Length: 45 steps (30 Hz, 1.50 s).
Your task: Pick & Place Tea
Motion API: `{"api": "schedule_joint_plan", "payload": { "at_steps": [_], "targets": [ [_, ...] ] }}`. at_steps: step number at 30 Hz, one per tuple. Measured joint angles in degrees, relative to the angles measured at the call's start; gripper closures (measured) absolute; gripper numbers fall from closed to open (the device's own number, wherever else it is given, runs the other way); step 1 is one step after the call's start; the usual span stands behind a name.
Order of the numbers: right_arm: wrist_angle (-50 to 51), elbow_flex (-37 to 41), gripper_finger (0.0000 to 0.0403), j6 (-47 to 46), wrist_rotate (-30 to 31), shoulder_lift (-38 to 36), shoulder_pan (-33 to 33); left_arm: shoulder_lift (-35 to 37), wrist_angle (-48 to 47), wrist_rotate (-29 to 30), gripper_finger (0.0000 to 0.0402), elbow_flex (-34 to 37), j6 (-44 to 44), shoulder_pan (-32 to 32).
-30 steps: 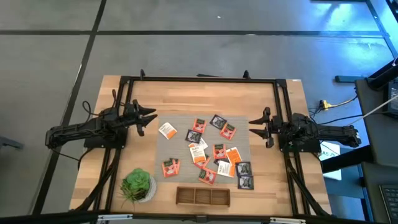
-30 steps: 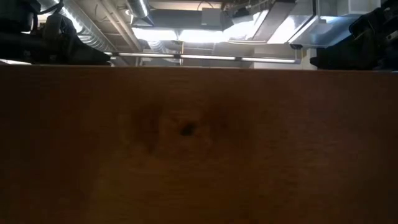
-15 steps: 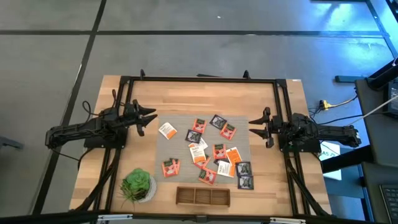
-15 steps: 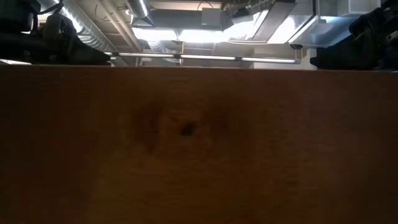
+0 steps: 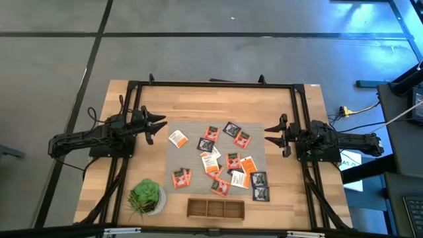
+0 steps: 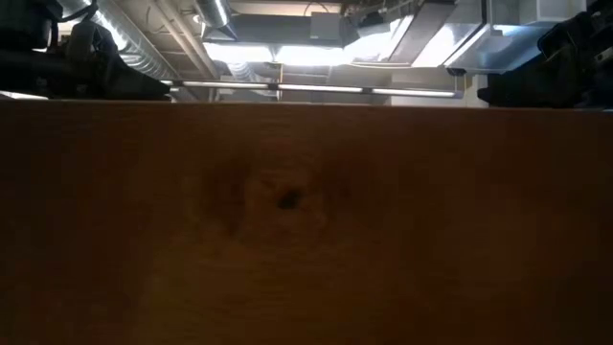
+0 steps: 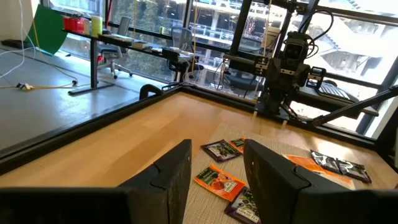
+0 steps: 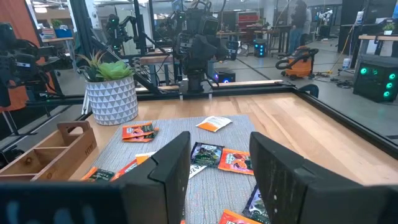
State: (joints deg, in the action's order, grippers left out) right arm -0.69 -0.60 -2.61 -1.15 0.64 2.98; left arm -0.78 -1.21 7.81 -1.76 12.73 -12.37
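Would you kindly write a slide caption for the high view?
Both arms wait at the table's sides, left gripper and right gripper open, tea sachets scattered between them.

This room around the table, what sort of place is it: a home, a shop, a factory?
Most likely a robotics lab or workshop. The wooden table sits in a black frame with two robot arms, computer gear with green lights stands nearby, and an orange shop vacuum rests on the floor behind.
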Motion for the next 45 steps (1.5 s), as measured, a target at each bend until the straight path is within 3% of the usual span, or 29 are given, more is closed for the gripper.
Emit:
{"api": "schedule_joint_plan", "payload": {
  "at_steps": [32, 45],
  "targets": [
    [0.0, 0.0, 0.0236, -0.4, 0.0, 0.0, 0.0, 0.0, 0.0, 0.0, 0.0258, 0.0, 0.0, 0.0],
    [-0.1, 0.0, 0.0236, -18.6, 0.0, 0.0, 0.0, 0.0, 0.0, 0.0, 0.0258, 0.0, 0.0, 0.0]
  ]
}}
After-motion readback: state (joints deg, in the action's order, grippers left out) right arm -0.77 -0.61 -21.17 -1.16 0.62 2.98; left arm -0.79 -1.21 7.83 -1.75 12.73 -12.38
